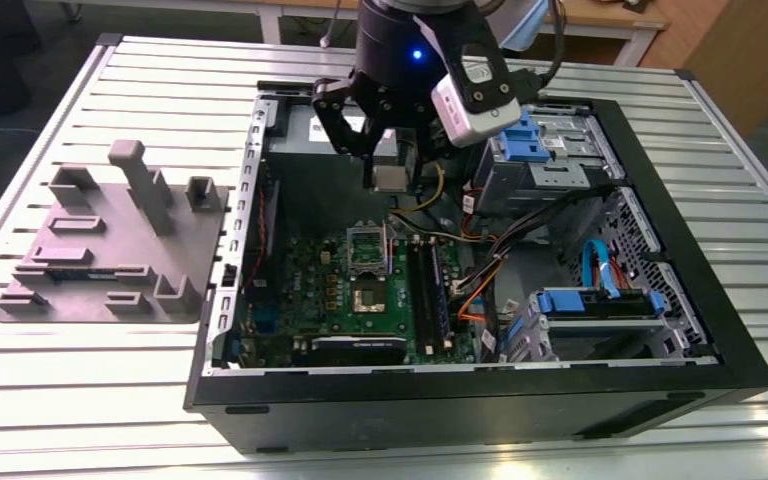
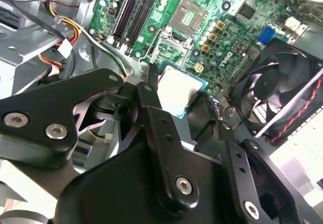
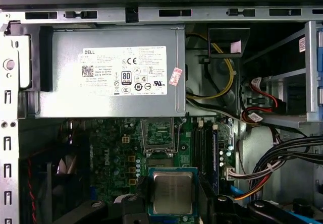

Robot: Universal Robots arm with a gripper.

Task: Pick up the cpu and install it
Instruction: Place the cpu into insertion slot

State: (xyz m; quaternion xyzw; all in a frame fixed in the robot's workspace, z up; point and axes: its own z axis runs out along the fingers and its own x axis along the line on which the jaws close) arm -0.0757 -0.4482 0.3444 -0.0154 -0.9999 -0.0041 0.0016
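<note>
The cpu [image 1: 387,178] is a small square chip with a silver-grey top, and my gripper [image 1: 387,172] is shut on its edges. It hangs flat inside the open computer case [image 1: 704,330], above the green motherboard [image 1: 311,295]. Both wrist views show the cpu [image 2: 179,89] [image 3: 172,191] between the black fingers [image 2: 151,90]. The bare socket [image 1: 368,297] [image 2: 189,16] lies lower on the board with its metal load plate [image 1: 367,246] [image 3: 159,132] swung open. The chip is held over the load-plate end, short of the socket and well above it.
A grey moulded tray [image 1: 104,250] with upright posts sits on the slatted table at the exterior view's left. Inside the case are the grey power supply [image 3: 106,72], a black fan [image 2: 277,93], memory slots [image 1: 422,275], bundled cables [image 3: 282,158] and blue drive brackets [image 1: 598,300].
</note>
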